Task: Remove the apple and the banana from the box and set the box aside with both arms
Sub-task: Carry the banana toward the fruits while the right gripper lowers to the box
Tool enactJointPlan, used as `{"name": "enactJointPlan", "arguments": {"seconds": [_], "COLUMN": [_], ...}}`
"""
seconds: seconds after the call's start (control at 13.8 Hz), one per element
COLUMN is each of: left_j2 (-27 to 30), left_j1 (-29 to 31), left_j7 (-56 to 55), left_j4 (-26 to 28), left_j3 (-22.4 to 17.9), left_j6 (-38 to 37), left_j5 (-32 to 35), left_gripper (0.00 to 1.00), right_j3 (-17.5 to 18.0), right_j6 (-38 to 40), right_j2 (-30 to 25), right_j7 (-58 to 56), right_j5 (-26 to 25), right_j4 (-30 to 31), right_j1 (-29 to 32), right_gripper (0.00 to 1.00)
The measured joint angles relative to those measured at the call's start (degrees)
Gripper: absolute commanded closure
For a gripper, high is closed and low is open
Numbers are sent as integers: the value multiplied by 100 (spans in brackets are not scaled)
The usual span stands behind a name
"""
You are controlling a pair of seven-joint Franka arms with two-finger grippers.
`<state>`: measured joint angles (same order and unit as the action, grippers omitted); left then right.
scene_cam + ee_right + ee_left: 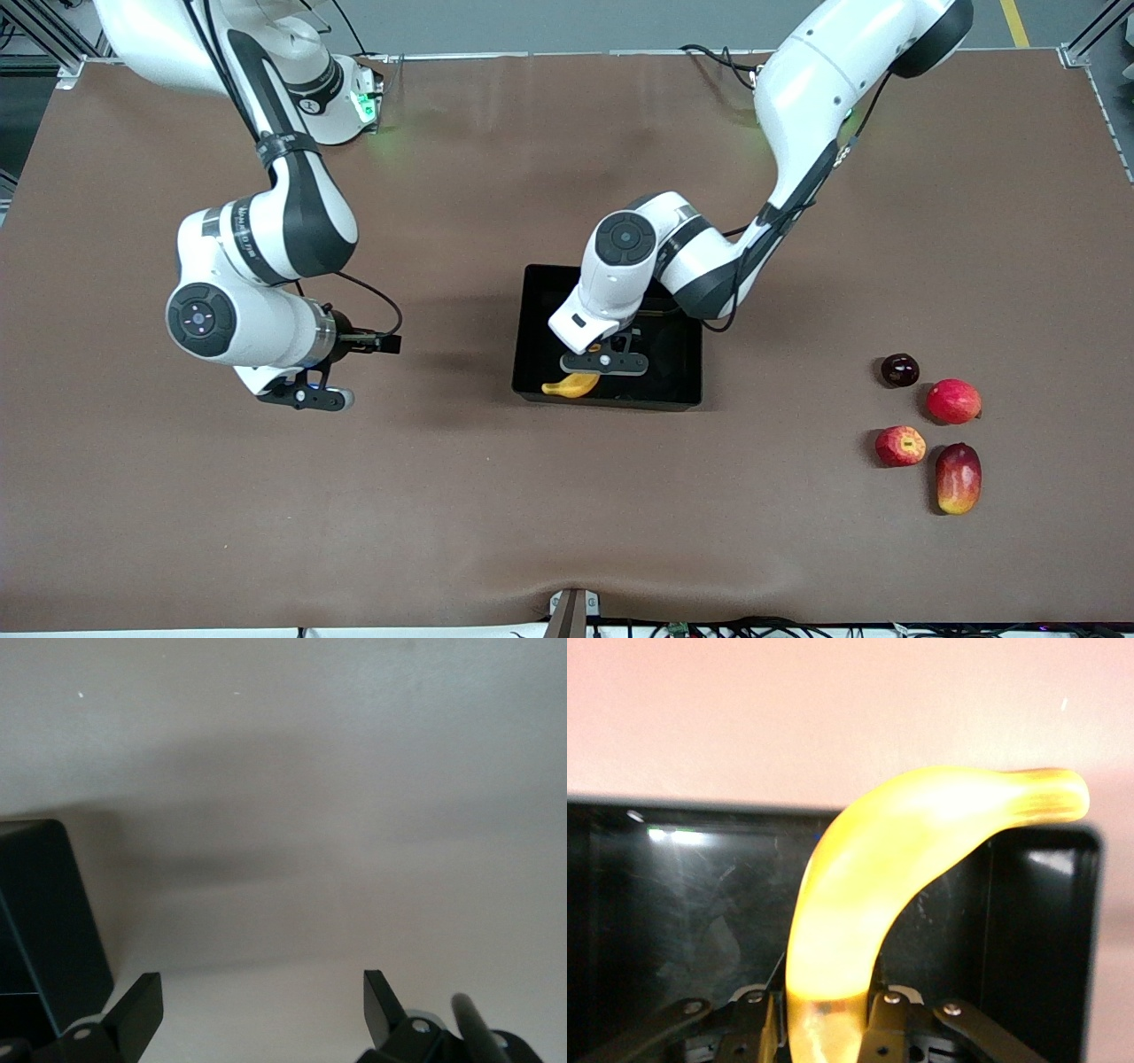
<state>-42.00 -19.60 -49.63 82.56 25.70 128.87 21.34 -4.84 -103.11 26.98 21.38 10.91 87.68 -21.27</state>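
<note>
Two arms out: left gripper [603, 361] is over the black tray [537, 306], clamped on the banana [572, 385], which pokes toward 8 o'clock. Right gripper [306, 396] moves over bare table at the tray's 9 o'clock, fingers wide. Apple [900, 445] sits at the tray's 4 o'clock, well apart.

Brown table [496, 496], black tray [687, 363], four red fruits [900, 445]
</note>
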Motion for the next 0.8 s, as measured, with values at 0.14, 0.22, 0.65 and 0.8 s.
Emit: {"name": "enactJointPlan", "arguments": {"seconds": [0.14, 0.22, 0.65, 0.8], "left_j2": [256, 352, 491, 435], "left_j1": [272, 464, 1720, 2062], "left_j7": [94, 247, 1608, 1947], "left_j4": [-1, 0, 71, 174], "left_j3": [-27, -36, -62, -69], "left_j6": [-159, -264, -554, -571], "left_j5": [37, 49, 122, 126], "left_gripper": [100, 100, 100, 100], "right_j3": [12, 19, 36, 106], "right_j6": [-216, -411, -2075, -2168], "right_j2": [9, 45, 667, 794], "right_j7": [392, 690, 1582, 1597], "right_j5": [10, 11, 30, 41], "right_j4": [46, 90, 166, 118], "right_j1": [-281, -458, -1317, -1468], "right_gripper": [0, 0, 11, 31]}}
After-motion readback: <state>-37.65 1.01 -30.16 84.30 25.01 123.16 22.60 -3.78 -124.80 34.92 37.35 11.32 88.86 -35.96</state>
